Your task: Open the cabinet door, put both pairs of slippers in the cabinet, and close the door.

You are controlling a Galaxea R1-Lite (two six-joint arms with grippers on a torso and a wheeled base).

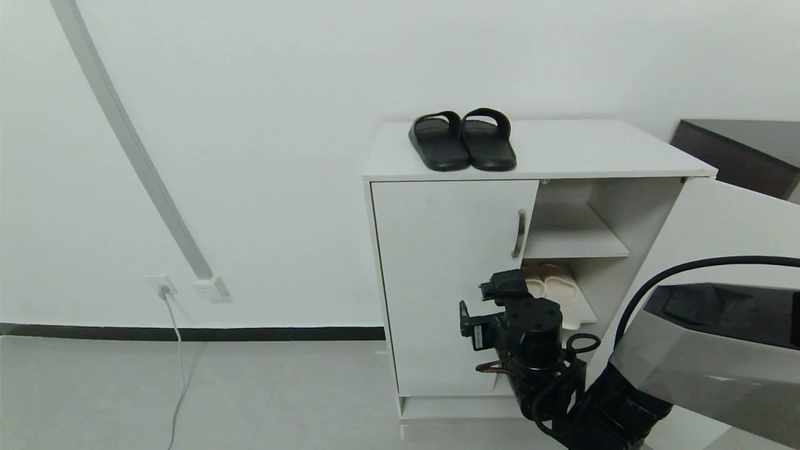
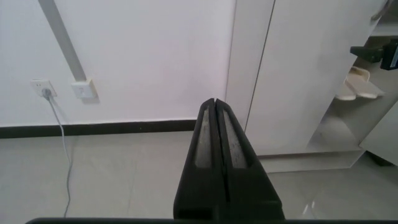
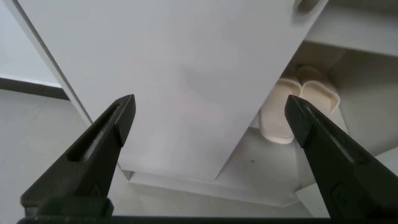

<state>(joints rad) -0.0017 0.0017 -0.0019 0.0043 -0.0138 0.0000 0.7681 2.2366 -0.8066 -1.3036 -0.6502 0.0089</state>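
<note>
Currently I am finding the left gripper (image 2: 214, 109) pressed together, its two fingers meeting along their whole length and pinching nothing. It is hanging low over the floor (image 2: 112, 174), well apart from the cabinet (image 1: 531, 150) and touching nothing.

Next, I am noting the right gripper (image 3: 209, 99) spread wide and carrying nothing. It is hovering in front of the closed door (image 1: 450, 281), below the handle (image 1: 519, 233) and near that door's free edge. I am seeing a gap between its fingertips (image 3: 124, 109) and the door panel, so it is not making contact.

Beyond it, the cabinet is standing against the wall (image 1: 281, 125). The open door (image 1: 719, 225) on the robot's right is swinging out toward the camera and exposing the interior.

Inside, the beige slippers (image 1: 553, 287) are lying side by side on the lower shelf (image 1: 584, 315), toes pointing inward. The upper shelf (image 1: 575, 240) is sitting above them.

Farther up, the black slippers (image 1: 462, 140) are resting as a pair on the cabinet top, touching each other, above the closed door.

Farthest off, a socket (image 1: 162, 286) is sitting low on the wall, with a cable (image 1: 178, 375) trailing down onto the floor.
</note>
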